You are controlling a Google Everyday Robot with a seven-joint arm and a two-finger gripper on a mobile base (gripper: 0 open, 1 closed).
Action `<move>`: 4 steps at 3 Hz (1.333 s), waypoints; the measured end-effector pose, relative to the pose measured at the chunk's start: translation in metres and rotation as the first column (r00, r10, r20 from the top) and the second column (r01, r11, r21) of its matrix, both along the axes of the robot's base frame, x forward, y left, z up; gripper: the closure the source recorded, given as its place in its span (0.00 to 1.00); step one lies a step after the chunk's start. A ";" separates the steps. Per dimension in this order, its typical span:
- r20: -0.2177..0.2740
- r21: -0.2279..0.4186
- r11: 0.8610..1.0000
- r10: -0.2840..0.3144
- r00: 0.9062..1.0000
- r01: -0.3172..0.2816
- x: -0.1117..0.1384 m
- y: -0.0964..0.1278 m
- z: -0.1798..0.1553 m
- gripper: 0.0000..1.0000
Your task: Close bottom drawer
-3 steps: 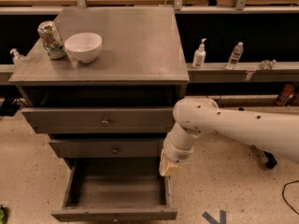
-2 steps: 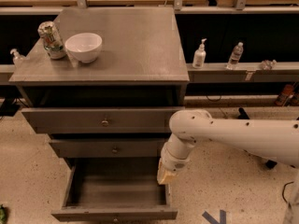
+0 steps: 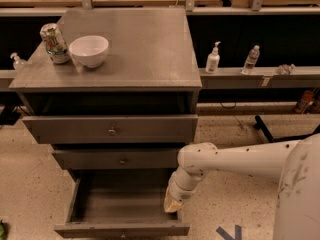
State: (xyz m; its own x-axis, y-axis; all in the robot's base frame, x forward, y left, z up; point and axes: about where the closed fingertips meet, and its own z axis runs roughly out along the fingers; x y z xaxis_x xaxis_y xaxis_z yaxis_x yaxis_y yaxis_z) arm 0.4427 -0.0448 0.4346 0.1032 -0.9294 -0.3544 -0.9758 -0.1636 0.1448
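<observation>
Camera view: bottom drawer pulled out, gripper at its right wall

Seen from above and in front, the grey cabinet point(image 3: 145, 59) fills the left and centre. The bottom drawer point(image 3: 120, 201) is pulled well out toward 6 o'clock, with its inside bare and its front panel at the lower edge. Toward 12 o'clock from it sit the middle drawer point(image 3: 100, 160) and the top drawer point(image 3: 75, 130), each with a brass knob.

The white arm point(image 3: 240, 159) reaches in from 3 o'clock and bends downward. It ends in the gripper point(image 3: 172, 204), which hangs at the drawer's right side wall, near the front corner. Whether it touches the wall cannot be told, but it is pressed together.

On the cabinet top, toward 10 o'clock, a white bowl point(image 3: 88, 50) stands with a can point(image 3: 54, 43) just beside it at its 9 o'clock. A pump bottle point(image 3: 213, 59) and a clear bottle point(image 3: 251, 59) stand on the ledge at the cabinet's 3 o'clock.
</observation>
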 end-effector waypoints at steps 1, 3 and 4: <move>-0.001 0.005 1.000 -0.003 1.000 0.003 0.000 0.002 -0.005 1.00; -0.049 -0.017 1.000 -0.002 0.999 0.001 0.008 0.000 -0.058 1.00; -0.102 -0.021 1.000 -0.006 0.995 0.004 0.006 -0.001 -0.102 1.00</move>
State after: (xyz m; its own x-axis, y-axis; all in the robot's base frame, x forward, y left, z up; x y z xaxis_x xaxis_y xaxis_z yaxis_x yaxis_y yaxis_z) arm 0.4490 -0.0458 0.3323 0.0626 -0.9371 -0.3435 -0.9565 -0.1546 0.2475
